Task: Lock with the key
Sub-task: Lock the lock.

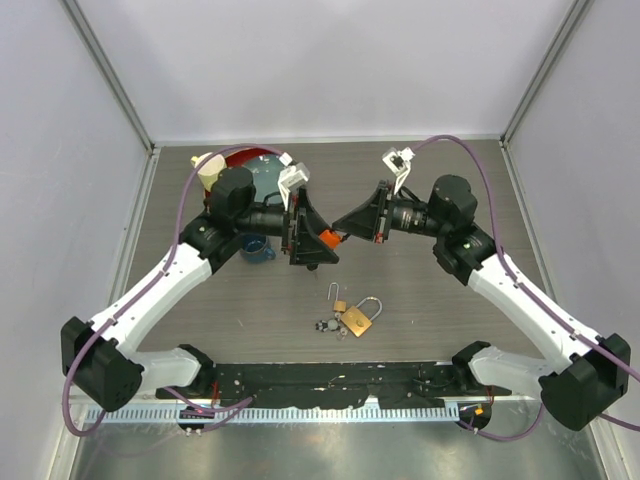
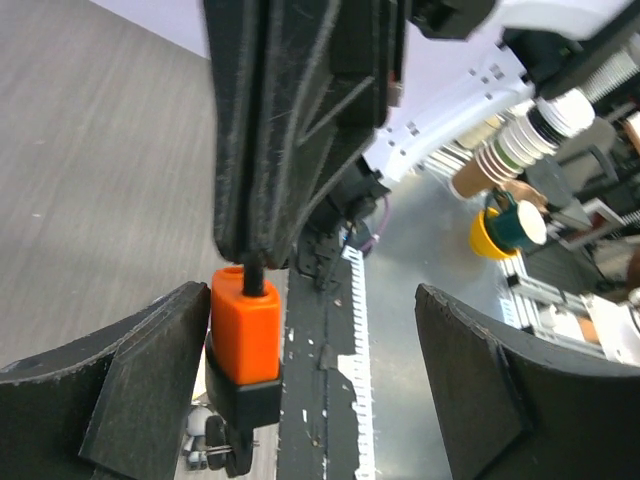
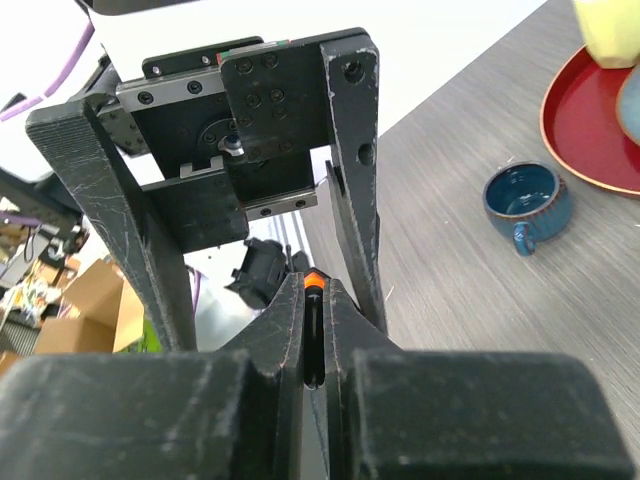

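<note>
A small orange and black piece [image 1: 328, 238] hangs in mid-air between my two grippers. My right gripper [image 1: 341, 232] is shut on a thin black stem that runs into its orange end [image 3: 314, 279]. My left gripper [image 1: 322, 242] is open around the piece. In the left wrist view the piece [image 2: 245, 325] sits against the left finger [image 2: 150, 380], far from the right finger [image 2: 490, 380]. A brass padlock [image 1: 357, 318] lies on the table below, with keys [image 1: 328, 325] beside it. I cannot tell whether the orange piece is a key or a lock.
A blue cup [image 1: 256, 248] stands on the table under my left arm, also in the right wrist view [image 3: 527, 198]. A red plate [image 1: 262, 160] and a cream cup [image 1: 209, 168] are at the back left. White walls close the sides and back.
</note>
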